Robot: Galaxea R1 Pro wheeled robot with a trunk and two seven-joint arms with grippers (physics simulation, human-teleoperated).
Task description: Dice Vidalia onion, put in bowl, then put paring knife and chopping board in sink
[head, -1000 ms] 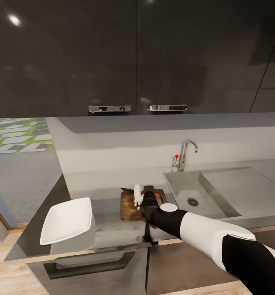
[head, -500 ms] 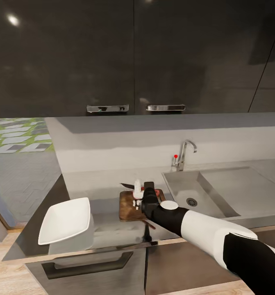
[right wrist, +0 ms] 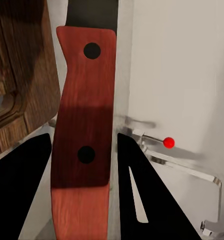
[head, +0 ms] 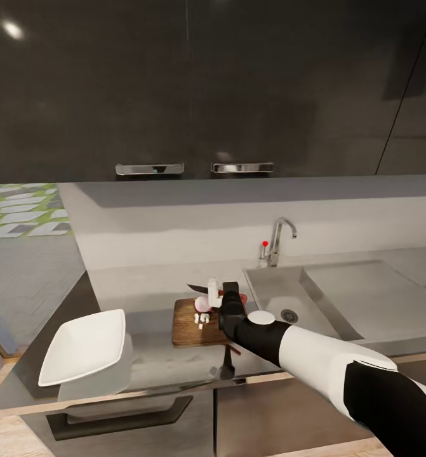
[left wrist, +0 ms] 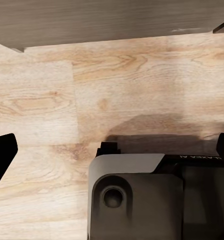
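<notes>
One countertop (head: 149, 362) w/ one sink (head: 339, 304) and one white bowl (head: 82, 348). One chopping board (head: 190, 327) left of the basin, several small onion pieces (head: 203, 304) on it. Right gripper (head: 228, 298) clamped on one paring knife (right wrist: 84, 130) over the board. Left gripper: open, empty. Legible writing: "LAXEA AI" on my base.

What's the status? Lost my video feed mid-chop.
Right gripper shut on red-handled paring knife above brown wooden chopping board. Pinkish onion pieces on board. Left gripper open, facing floor. Nothing blocking.
</notes>
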